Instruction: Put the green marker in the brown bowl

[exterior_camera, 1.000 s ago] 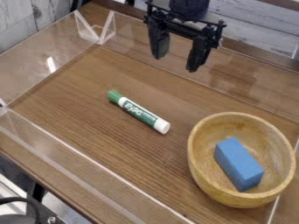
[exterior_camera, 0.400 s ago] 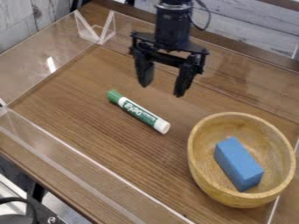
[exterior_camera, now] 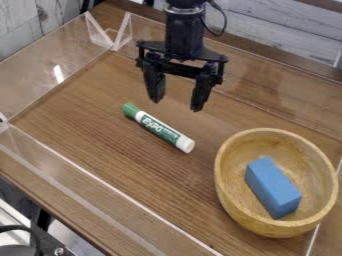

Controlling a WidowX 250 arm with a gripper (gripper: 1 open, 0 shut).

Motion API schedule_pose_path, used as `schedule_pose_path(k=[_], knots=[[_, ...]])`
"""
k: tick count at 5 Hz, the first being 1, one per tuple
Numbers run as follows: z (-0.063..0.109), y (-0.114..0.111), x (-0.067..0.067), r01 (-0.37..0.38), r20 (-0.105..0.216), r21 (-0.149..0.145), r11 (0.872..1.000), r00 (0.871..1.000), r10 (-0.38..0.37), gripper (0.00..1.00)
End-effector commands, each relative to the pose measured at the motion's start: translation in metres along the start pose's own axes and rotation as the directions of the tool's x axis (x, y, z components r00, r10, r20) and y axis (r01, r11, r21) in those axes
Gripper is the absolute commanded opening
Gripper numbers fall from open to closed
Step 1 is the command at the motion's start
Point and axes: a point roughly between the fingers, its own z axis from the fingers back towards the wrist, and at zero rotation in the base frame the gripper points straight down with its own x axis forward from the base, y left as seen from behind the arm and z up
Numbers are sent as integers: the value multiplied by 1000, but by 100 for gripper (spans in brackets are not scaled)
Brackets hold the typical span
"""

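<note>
The green marker lies flat on the wooden table, green cap toward the upper left, white end toward the lower right. My gripper hangs pointing down just above and behind the marker's middle, fingers spread open with nothing between them. The brown bowl sits at the lower right of the table, well apart from both marker and gripper.
A blue rectangular block lies inside the bowl. Clear acrylic walls fence the table's left, back and front edges, with a folded clear piece at the back left.
The gripper has come down and moved left toward the marker, rolling its fingers slightly. Marker, bowl and block have stayed put.
</note>
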Motion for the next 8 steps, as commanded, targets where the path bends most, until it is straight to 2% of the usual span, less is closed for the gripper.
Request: schedule_pose_path(k=[1,2,3,5,6,7,8], knots=[[11,4,3,-35,49,-14,999,998,36,100],[7,7,3,-79,39,-24,997,996,79,100],[3,12,3,-148,35,-42,988,988,149,100],[-5,25,4,-306,26,-107,946,950,311,100],[-10,33,5,-375,20,-144,916,924,382,100],[-16,42,6,-442,11,-182,878,892,451,100],[-22,47,7,-510,-5,-215,833,853,521,100]])
